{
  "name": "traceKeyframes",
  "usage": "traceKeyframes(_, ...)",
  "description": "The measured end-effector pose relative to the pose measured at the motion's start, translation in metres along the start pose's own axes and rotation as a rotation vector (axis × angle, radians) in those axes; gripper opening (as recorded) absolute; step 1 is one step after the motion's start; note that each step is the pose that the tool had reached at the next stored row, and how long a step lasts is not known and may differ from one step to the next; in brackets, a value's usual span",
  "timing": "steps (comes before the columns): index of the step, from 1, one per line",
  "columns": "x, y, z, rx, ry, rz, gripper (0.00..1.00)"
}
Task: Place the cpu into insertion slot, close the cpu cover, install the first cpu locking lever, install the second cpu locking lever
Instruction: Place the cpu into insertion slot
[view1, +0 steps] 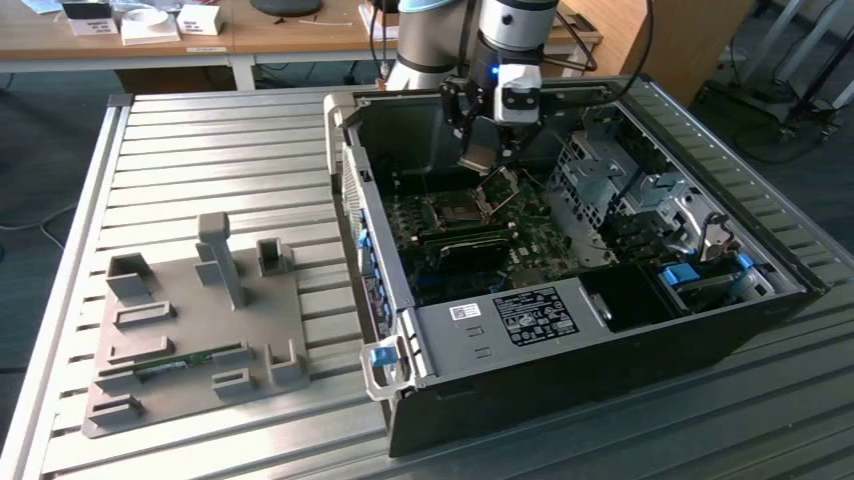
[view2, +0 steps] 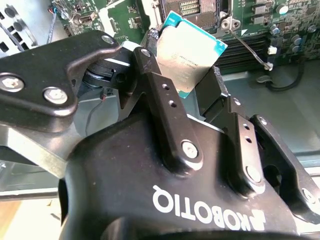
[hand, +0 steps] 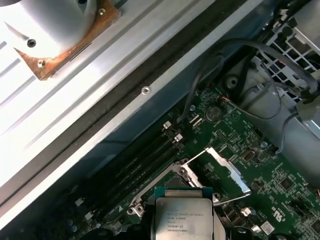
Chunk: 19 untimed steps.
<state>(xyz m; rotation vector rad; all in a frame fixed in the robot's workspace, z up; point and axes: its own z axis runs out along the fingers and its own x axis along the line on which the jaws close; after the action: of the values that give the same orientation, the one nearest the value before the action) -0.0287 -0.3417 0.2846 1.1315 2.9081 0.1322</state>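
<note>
My gripper (view1: 482, 150) hangs inside the open grey computer case (view1: 587, 330), shut on the cpu (view1: 477, 161). The cpu (view2: 189, 54) is a pale silvery square chip with a teal edge, clamped tilted between two black fingers (view2: 161, 92). It hovers a little above the insertion slot (view1: 458, 210), apart from the motherboard. In the first wrist view the cpu (hand: 183, 220) partly hides the slot's metal rim (hand: 150, 189). The cpu cover (hand: 220, 167), a thin silvery frame, stands swung open beside the slot; it also shows as the cpu cover (view1: 501, 185) in the exterior view.
Long black memory slots (view1: 461, 240) lie beside the socket. A metal drive cage (view1: 627, 190) fills the case's side at the exterior view's right. A grey fixture plate (view1: 200, 330) with upright blocks sits on the slatted metal table (view1: 200, 130) at the exterior view's left.
</note>
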Motion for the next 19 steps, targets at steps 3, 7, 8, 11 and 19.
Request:
traceKeyframes(3,0.0,0.0,0.0001,-0.0003,-0.0015,0.018,0.54)
traceKeyframes(7,0.0,0.0,0.0001,-0.0005,-0.0033,0.038,0.54)
traceKeyframes(8,0.0,0.0,0.0001,-0.0006,-0.0037,0.043,0.54)
traceKeyframes(11,0.0,0.0,0.0002,-0.0008,-0.0049,0.057,0.54)
traceKeyframes(19,0.0,0.0,0.0002,-0.0013,-0.0078,0.09,0.54)
